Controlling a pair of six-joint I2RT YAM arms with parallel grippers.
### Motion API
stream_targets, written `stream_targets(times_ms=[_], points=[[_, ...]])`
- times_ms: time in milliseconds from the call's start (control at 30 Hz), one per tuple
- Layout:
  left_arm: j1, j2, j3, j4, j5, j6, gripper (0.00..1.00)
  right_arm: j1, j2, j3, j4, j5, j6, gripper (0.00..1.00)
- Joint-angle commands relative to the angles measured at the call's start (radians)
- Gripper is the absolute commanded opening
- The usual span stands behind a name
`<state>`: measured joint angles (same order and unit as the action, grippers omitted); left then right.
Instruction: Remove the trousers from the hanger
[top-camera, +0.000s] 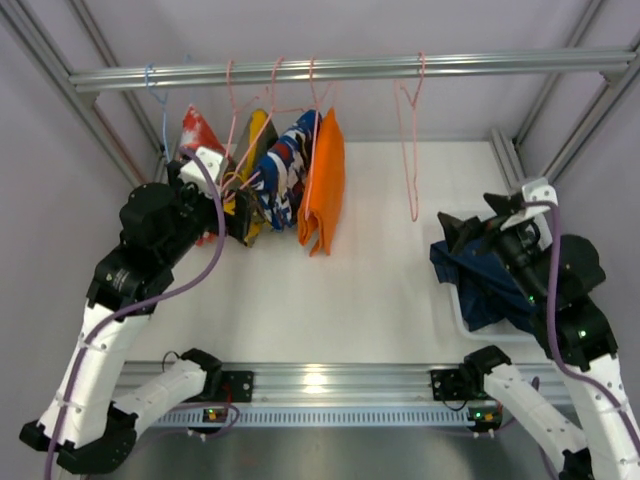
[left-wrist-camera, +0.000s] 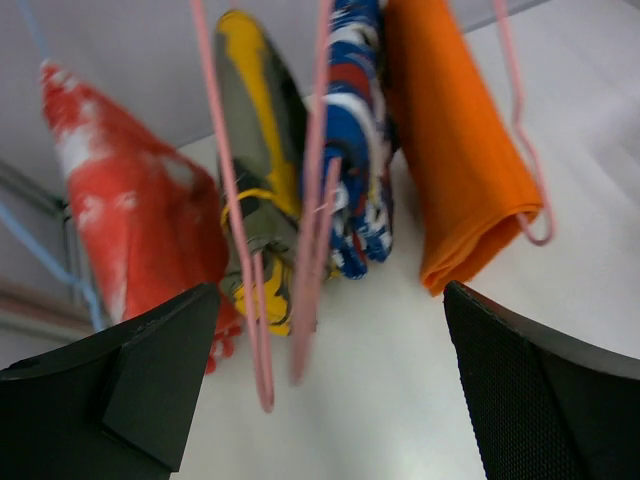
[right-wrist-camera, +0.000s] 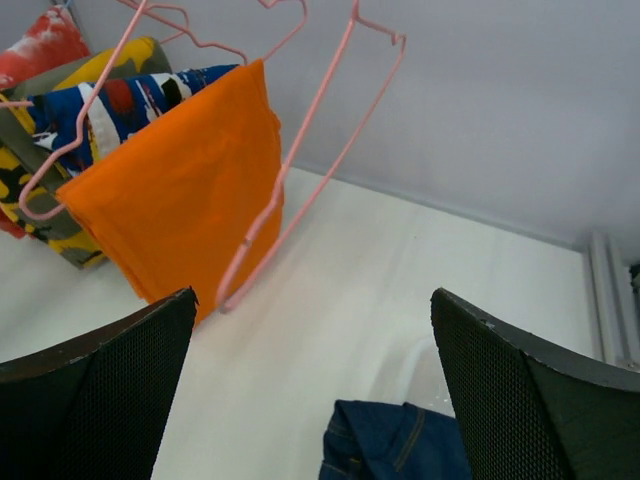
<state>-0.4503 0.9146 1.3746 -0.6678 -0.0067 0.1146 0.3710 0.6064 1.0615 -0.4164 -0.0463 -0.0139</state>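
The trousers, dark navy jeans, lie crumpled at the right of the table, partly over a white tray. Their top edge shows low in the right wrist view. The pink hanger hangs bare from the rail, apart from the jeans, and is also seen from the right wrist. My right gripper hovers well above the jeans, open, with nothing between its fingers. My left gripper is open and empty, close to the hung garments at the left.
An orange garment, a blue, red and white patterned one, a yellow one and a red one hang from the rail, the red one on a light blue hanger and the others on pink ones. The white tray sits at the right. Frame posts stand at both sides.
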Motion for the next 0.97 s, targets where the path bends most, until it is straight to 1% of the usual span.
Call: stream_targets(times_ms=[0, 133, 233, 267, 400, 567, 600, 700, 800, 933], points=[[0.065, -0.034, -0.020, -0.085, -0.178, -0.049, 0.99, 0.006, -0.089, -0.081, -0.078, 0.040, -0.093, 1.00], [0.113, -0.118, -0.081, -0.081, -0.268, -0.089, 0.99, 0.005, -0.239, -0.162, -0.087, 0.098, -0.120, 1.00], [0.124, -0.213, -0.175, -0.069, -0.322, -0.063, 0.99, -0.026, -0.289, -0.205, -0.091, 0.082, -0.126, 0.99], [0.125, -0.256, -0.193, -0.069, -0.323, -0.058, 0.99, -0.041, -0.313, -0.225, -0.090, 0.071, -0.133, 0.99], [0.125, -0.316, -0.239, -0.099, -0.285, -0.075, 0.99, -0.058, -0.344, -0.250, -0.093, 0.057, -0.138, 0.99], [0.125, -0.450, -0.276, -0.088, -0.253, -0.023, 0.99, -0.061, -0.369, -0.276, -0.110, 0.046, -0.144, 1.00], [0.127, -0.454, -0.278, -0.098, -0.268, -0.027, 0.99, -0.066, -0.370, -0.278, -0.114, 0.024, -0.146, 0.99], [0.125, -0.464, -0.287, -0.125, -0.323, -0.032, 0.99, -0.075, -0.382, -0.296, -0.113, 0.017, -0.146, 1.00], [0.127, -0.499, -0.321, -0.108, -0.311, -0.012, 0.99, -0.083, -0.392, -0.311, -0.111, 0.010, -0.144, 1.00], [0.125, -0.488, -0.315, -0.113, -0.323, -0.004, 0.99, -0.092, -0.393, -0.314, -0.108, 0.000, -0.139, 1.00]])
